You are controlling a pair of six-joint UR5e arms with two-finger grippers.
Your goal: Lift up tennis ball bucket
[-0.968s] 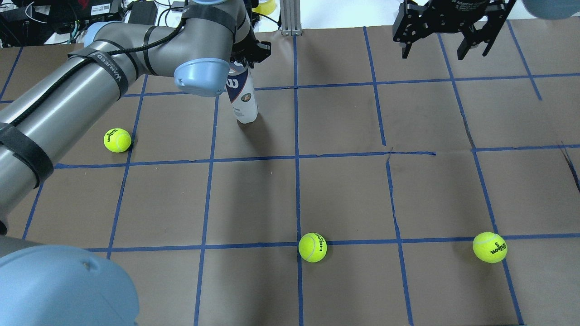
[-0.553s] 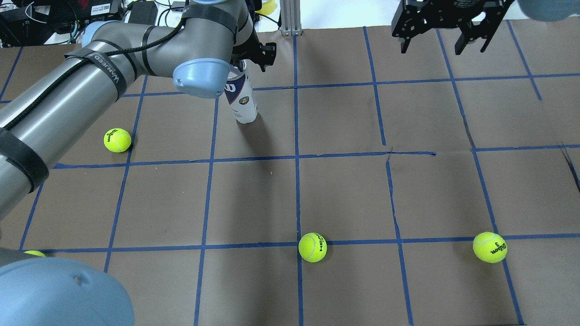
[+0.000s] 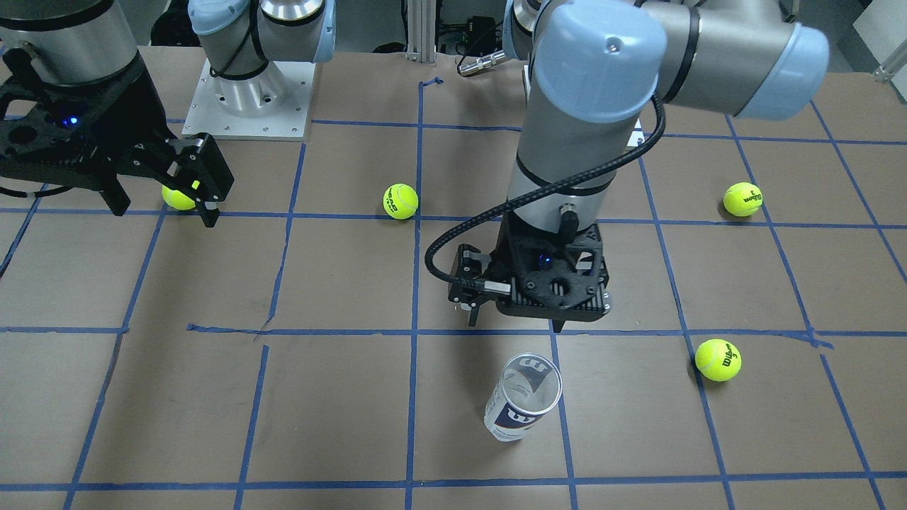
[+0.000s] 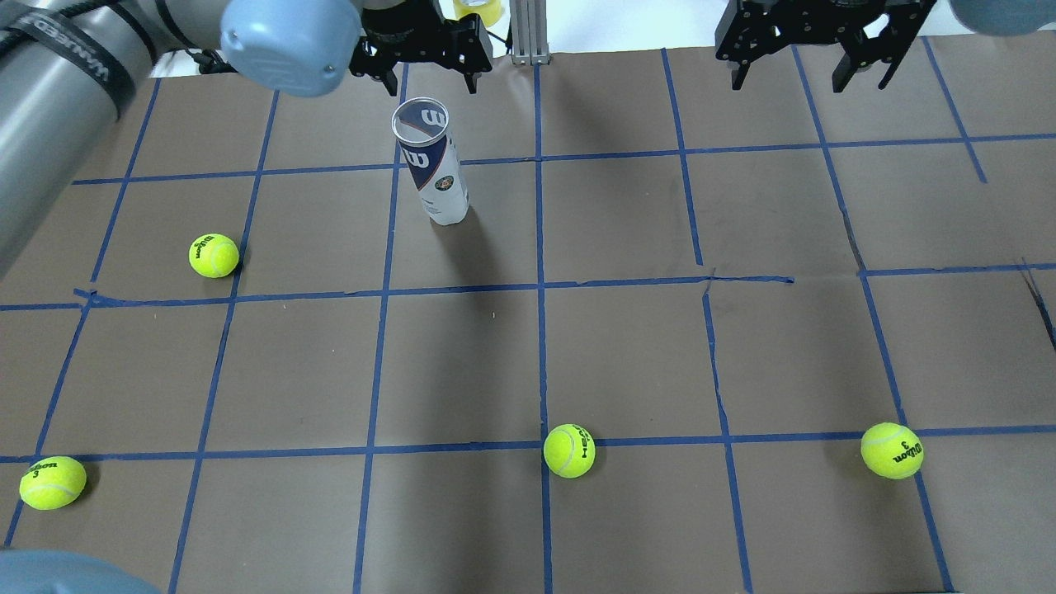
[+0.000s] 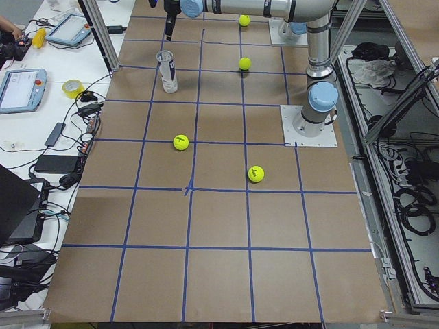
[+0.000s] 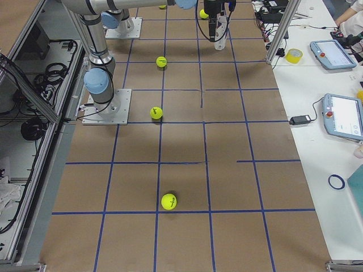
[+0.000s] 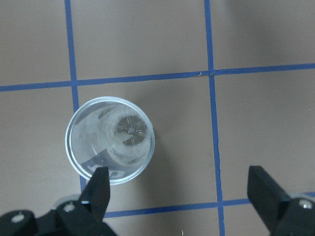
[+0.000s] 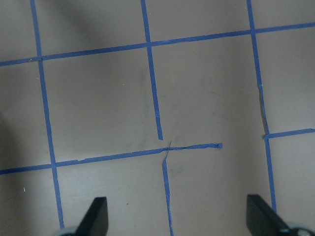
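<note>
The tennis ball bucket is a clear tube with a white and navy "W" label. It stands upright on the brown table, open-topped and empty, and also shows in the front view and the left wrist view. My left gripper is open and empty, raised above the tube and slightly off to one side of it. It does not touch the tube. My right gripper is open and empty, high over the far right of the table.
Loose tennis balls lie on the table at the left, the near left corner, the near middle and the near right. Blue tape lines grid the brown paper. A metal post stands behind the tube.
My left arm has risen and pulled back from the tube's top, uncovering its open rim. The tube stands on the same spot. The right gripper has barely moved.
</note>
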